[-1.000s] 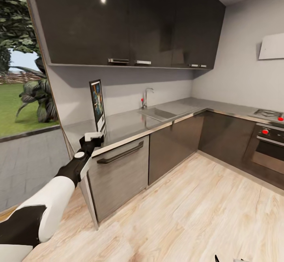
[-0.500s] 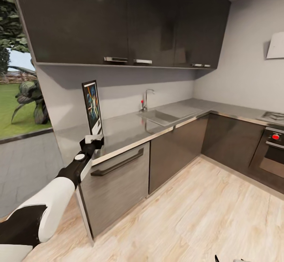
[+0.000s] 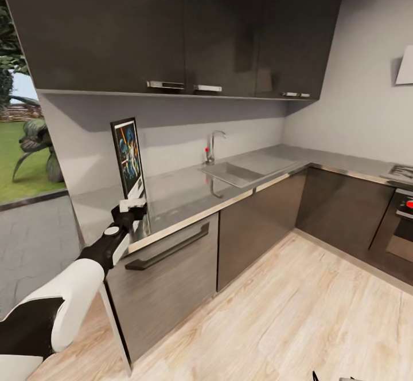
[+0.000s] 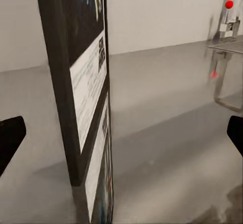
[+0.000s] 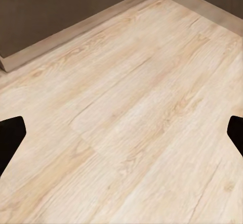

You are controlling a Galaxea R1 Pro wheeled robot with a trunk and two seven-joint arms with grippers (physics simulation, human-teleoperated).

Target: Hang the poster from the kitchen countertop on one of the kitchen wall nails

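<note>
On the kitchen countertop (image 3: 189,189), the poster (image 3: 128,157) stays upright; left gripper (image 3: 133,204) has neared, seemingly spread.

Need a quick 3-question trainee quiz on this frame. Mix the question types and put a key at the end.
1. True or false: the left gripper has its fingers shut on the poster.
2. How does the poster sit on the kitchen countertop? A) lying flat B) standing upright C) leaning against the wall
3. Fill in: the right gripper is open above the ___.

Key:
1. False. The fingers are spread wide on either side of the poster.
2. B.
3. The wood floor.
</note>
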